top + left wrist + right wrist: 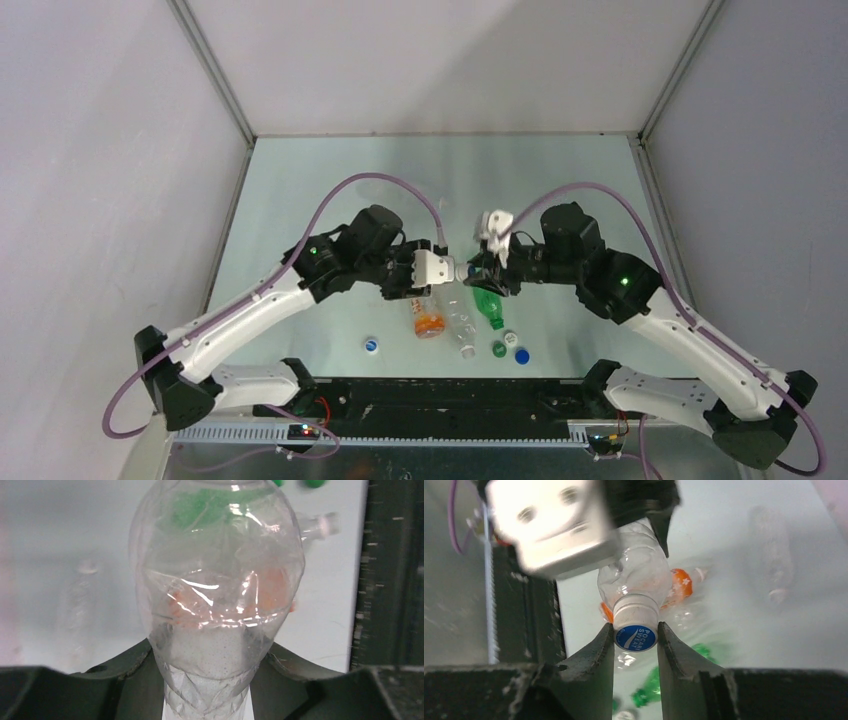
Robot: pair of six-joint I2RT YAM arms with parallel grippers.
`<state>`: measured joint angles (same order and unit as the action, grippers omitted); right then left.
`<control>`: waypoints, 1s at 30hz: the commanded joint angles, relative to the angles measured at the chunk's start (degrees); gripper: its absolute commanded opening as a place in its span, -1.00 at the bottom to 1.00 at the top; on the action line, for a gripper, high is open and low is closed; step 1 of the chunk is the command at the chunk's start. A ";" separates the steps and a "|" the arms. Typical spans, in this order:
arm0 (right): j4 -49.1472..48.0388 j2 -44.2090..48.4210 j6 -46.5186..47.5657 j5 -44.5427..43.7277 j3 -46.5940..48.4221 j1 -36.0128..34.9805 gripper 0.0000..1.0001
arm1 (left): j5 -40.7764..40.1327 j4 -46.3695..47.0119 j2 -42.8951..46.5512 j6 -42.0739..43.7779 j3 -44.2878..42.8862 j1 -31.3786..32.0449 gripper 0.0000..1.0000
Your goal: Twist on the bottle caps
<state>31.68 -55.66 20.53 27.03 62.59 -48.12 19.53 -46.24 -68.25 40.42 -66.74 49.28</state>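
Observation:
My left gripper (442, 268) is shut on a clear bottle (458, 270) and holds it tilted above the table, neck up towards the right arm. In the left wrist view the bottle (217, 580) fills the frame, its lower body pinched between the fingers (125, 665). My right gripper (480, 272) is shut on the blue-and-white cap (636, 637), which sits on this bottle's (634, 577) neck, a finger (599, 650) on each side. On the table below lie an orange bottle (428, 318), a second clear bottle (462, 332) and a green bottle (488, 305).
Loose caps lie near the front edge: blue-and-white (372, 346), green (498, 349), white (510, 337), blue (522, 355). The black base rail (450, 395) runs along the near edge. A blurred clear bottle (774, 555) lies farther out on the table.

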 commanded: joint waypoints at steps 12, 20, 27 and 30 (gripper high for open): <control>-12.13 -5.87 -70.08 -4.00 -0.82 12.72 -0.58 | -38.33 31.84 8.46 6.75 15.43 13.97 -1.00; -12.47 3.60 -33.65 -2.57 -1.38 12.52 0.04 | -15.60 16.95 7.01 1.06 10.39 3.58 -1.00; -3.92 9.06 0.07 7.83 -3.28 11.47 0.19 | -2.26 7.82 2.45 1.64 3.40 0.97 -1.00; -1.08 9.78 11.59 8.73 -3.69 9.41 0.19 | 0.64 4.59 0.74 2.26 1.23 0.91 -1.00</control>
<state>25.52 -46.15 9.19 31.20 59.88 -36.64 11.16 -35.97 -65.71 42.46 -61.41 50.57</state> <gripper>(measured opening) 0.596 0.547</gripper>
